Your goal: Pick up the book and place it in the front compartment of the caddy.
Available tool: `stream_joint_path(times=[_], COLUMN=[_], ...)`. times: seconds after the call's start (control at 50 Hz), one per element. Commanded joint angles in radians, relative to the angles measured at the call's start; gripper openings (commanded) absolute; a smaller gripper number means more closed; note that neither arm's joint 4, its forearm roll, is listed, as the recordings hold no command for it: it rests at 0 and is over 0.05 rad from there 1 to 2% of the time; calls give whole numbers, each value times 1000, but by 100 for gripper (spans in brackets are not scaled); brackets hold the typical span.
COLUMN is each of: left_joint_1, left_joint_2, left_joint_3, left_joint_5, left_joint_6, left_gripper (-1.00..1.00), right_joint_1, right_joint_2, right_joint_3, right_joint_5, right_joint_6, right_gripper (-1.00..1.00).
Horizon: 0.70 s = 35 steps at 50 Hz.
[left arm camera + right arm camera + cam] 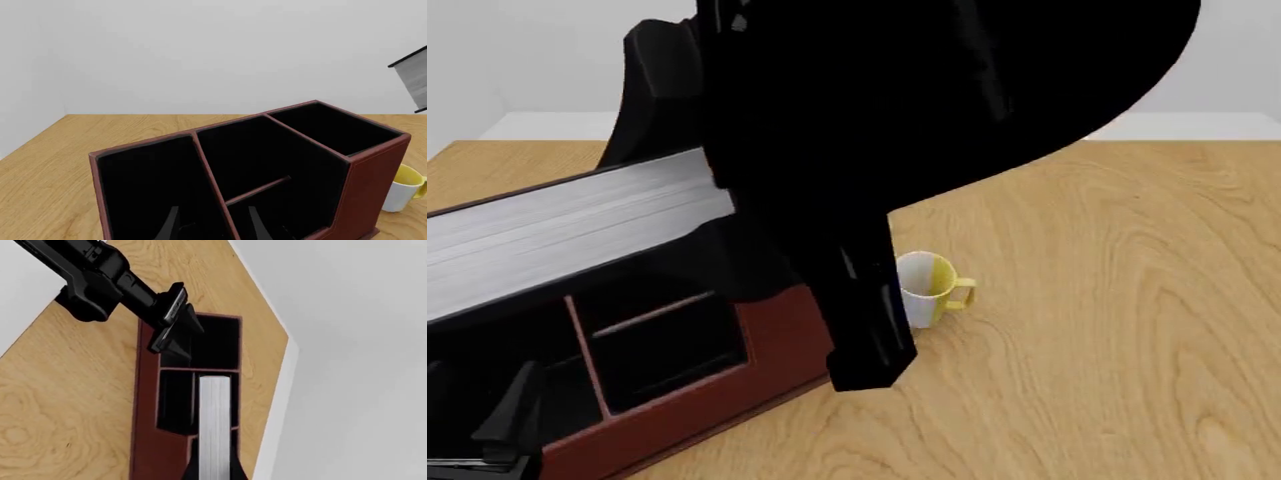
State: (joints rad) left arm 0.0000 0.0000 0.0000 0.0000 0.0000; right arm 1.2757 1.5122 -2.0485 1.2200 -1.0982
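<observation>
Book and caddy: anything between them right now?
In the right wrist view the book, held in the right gripper, hangs over the caddy with nothing between. The left gripper is over an end cell.

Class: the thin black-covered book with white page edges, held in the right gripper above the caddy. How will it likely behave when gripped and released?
The thin black-covered book looks flat and unbent, so probably stiff. Being thin, it could tilt inside the red-brown caddy once released.

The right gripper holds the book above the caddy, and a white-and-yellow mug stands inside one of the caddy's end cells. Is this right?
Not quite. The mug stands on the table beside the caddy, not inside a cell, as the front view shows. The rest holds: the right gripper holds the book above the caddy.
</observation>
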Motion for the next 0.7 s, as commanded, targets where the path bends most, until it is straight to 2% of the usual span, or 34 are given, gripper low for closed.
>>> stream_joint_path(times=[0.02,0.04,0.18,0.7], left_joint_1=[0,0,0,0], left_joint_2=[0,0,0,0], left_joint_3=[0,0,0,0], left_joint_5=[0,0,0,0], left_joint_6=[0,0,0,0], left_gripper=[100,100,100,100], right_joint_1=[4,6,31,33], right_joint_2=[40,40,68,169], right_joint_3=[-48,-41,-82,-160], right_joint_5=[0,0,0,0], right_joint_6=[2,-14,14,60], right_gripper=[-100,-100,-100,-100])
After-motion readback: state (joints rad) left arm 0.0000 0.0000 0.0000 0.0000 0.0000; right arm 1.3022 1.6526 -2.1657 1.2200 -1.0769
